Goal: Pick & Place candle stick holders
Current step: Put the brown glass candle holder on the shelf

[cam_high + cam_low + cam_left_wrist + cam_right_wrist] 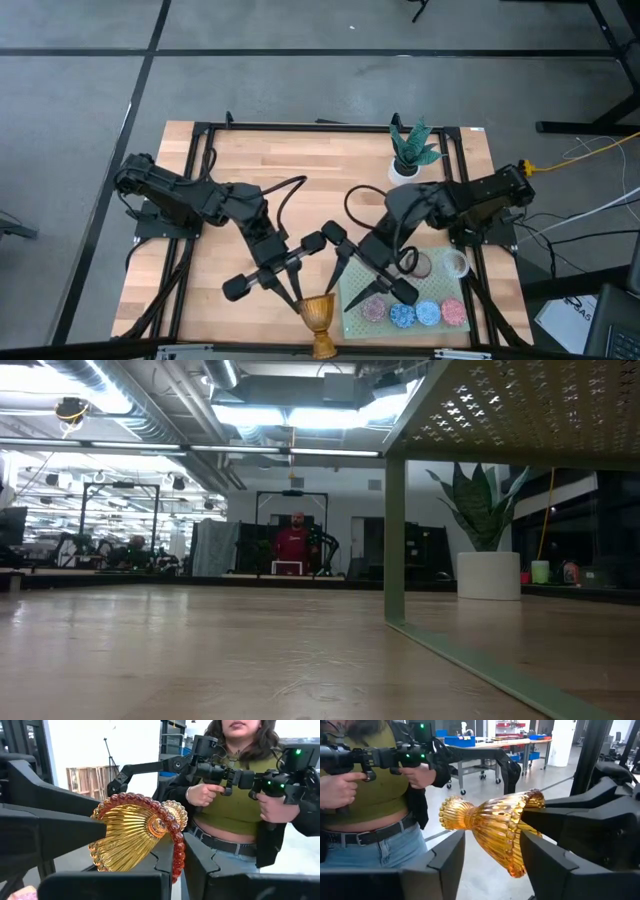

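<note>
So we've got the amber holder (pixel 319 318) at the bottom centre of the high view, off the mat (pixel 352 302). Left gripper (pixel 296 290) pinches its rim; right gripper (pixel 348 283) spread around it, looks like a handover. Next we'd want right closing.

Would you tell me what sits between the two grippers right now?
The amber holder sits between the left gripper and right gripper, seen in the high view.

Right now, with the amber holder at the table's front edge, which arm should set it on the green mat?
Right, probably. The green mat lies on the right arm's side, and the right gripper, open, points at the amber holder. The left gripper grips its cup, so a handover would come first.
</note>
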Controlling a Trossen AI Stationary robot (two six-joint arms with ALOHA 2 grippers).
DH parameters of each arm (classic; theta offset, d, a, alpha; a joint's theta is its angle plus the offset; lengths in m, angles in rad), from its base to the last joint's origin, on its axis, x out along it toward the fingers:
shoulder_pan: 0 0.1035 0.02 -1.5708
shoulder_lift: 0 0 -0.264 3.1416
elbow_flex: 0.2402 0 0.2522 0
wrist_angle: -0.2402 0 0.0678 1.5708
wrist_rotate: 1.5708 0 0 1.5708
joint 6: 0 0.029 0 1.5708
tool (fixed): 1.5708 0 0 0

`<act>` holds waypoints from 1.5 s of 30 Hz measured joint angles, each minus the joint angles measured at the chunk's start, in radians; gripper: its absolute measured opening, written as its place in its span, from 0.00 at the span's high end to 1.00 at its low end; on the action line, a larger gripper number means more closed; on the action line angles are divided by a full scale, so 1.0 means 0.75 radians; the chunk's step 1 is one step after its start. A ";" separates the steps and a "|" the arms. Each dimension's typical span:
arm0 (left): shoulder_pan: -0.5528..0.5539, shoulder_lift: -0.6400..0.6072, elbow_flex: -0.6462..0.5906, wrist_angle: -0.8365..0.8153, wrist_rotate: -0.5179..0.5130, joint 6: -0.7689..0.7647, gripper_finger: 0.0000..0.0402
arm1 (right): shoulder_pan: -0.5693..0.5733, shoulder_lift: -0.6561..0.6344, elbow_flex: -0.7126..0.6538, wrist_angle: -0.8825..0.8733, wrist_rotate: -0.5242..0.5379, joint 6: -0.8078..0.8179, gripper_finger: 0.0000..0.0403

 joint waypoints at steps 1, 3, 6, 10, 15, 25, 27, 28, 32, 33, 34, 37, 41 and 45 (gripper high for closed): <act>0.001 0.000 0.000 0.000 0.006 0.013 0.96 | 0.000 0.000 0.000 0.003 -0.001 -0.001 0.55; 0.001 0.000 0.000 0.000 0.014 0.045 0.96 | 0.000 0.000 0.000 0.016 -0.003 -0.001 0.58; 0.001 0.000 -0.001 0.013 0.009 0.065 0.95 | 0.000 0.000 0.000 0.027 -0.003 -0.001 0.62; 0.005 0.000 -0.001 0.069 0.055 -0.043 0.96 | -0.001 0.000 0.000 0.035 -0.002 0.005 0.66; 0.024 0.000 -0.003 0.071 0.173 -0.114 0.96 | -0.034 0.015 0.001 0.042 -0.103 0.052 0.67; 0.085 -0.001 -0.003 0.150 0.347 -0.251 0.96 | -0.084 0.026 0.001 0.100 -0.235 0.079 0.67; 0.091 -0.001 -0.003 0.150 0.354 -0.250 0.96 | -0.093 0.026 0.001 0.108 -0.246 0.078 0.67; 0.095 -0.001 -0.003 0.151 0.363 -0.251 0.96 | -0.095 0.026 0.001 0.112 -0.254 0.077 0.67; 0.103 -0.001 -0.003 0.154 0.378 -0.251 0.96 | -0.105 0.026 0.001 0.115 -0.266 0.069 0.67; 0.106 -0.001 -0.003 0.155 0.381 -0.251 0.96 | -0.109 0.026 0.001 0.115 -0.274 0.069 0.67; 0.108 -0.001 -0.003 0.154 0.383 -0.251 0.96 | -0.112 0.026 0.001 0.115 -0.280 0.069 0.67; 0.110 -0.001 -0.003 0.155 0.382 -0.252 0.96 | -0.117 0.026 0.001 0.115 -0.283 0.065 0.67; 0.116 -0.001 -0.003 0.155 0.383 -0.261 0.96 | -0.123 0.026 0.001 0.114 -0.284 0.065 0.67; 0.125 -0.001 -0.003 0.159 0.386 -0.261 0.96 | -0.131 0.026 0.001 0.112 -0.285 0.065 0.67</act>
